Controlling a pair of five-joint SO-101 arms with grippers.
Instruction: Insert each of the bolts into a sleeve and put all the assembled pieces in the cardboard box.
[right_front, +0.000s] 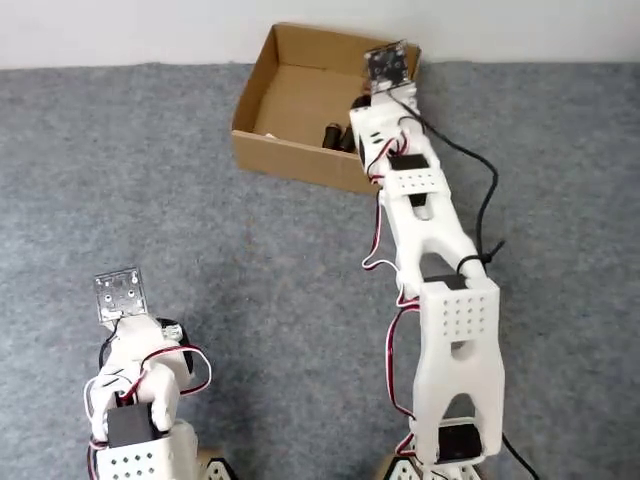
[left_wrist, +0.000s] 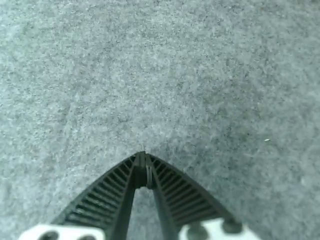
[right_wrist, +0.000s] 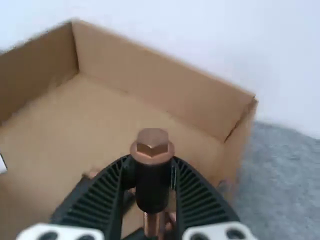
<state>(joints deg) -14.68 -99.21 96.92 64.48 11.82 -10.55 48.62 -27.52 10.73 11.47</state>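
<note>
My right gripper (right_wrist: 151, 172) is shut on an assembled piece (right_wrist: 151, 175), a copper bolt with a hexagonal head pushed through a black sleeve, and holds it above the inside of the cardboard box (right_wrist: 165, 90). From the high view the right arm stretches to the near right corner of the cardboard box (right_front: 270, 95), where dark assembled pieces (right_front: 336, 136) lie on the floor of the box beside the gripper. My left gripper (left_wrist: 143, 162) is shut with nothing in it, just over the grey carpet (left_wrist: 160, 75); its arm (right_front: 135, 370) sits at the near left.
The box stands at the far edge of the grey carpet (right_front: 200, 240) against a white wall (right_front: 120, 30). Cables (right_front: 480, 190) trail along the right arm.
</note>
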